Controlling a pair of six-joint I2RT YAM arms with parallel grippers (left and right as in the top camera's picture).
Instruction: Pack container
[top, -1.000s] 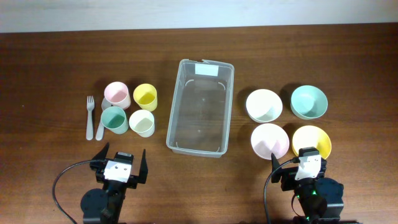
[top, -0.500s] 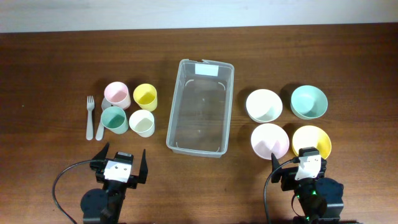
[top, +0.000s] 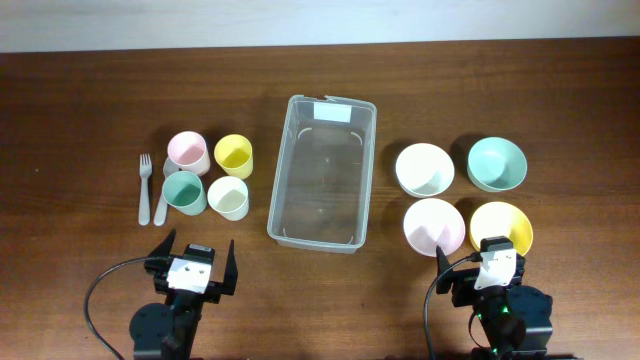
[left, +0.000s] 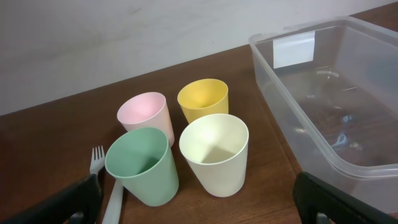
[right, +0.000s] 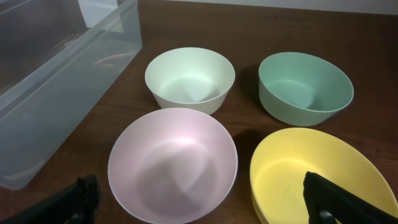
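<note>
At the middle of the table (top: 80, 100) lies the container (top: 321, 172), a clear bin with its long sides running away from the arms and its white label (top: 331, 113) on the far short wall; to its left, near but apart from it, four cups stand upright in a tight square: the pink cup (top: 187, 152) and yellow cup (top: 234, 154) behind, the green cup (top: 184, 192) and cream cup (top: 228, 198) in front; just left of the cups lie a fork (top: 145, 188) and a spoon (top: 163, 190) side by side; to the container's right sit four bowls, the cream bowl (top: 425, 169) and teal bowl (top: 497, 163) behind, the pink bowl (top: 434, 227) and yellow bowl (top: 501, 228) in front; at the near edge the left hand (top: 197, 250) hovers before the cups, fingers spread wide and holding nothing; the right hand (right: 200, 193) hovers before the pink and yellow bowls, likewise spread wide and holding nothing.
</note>
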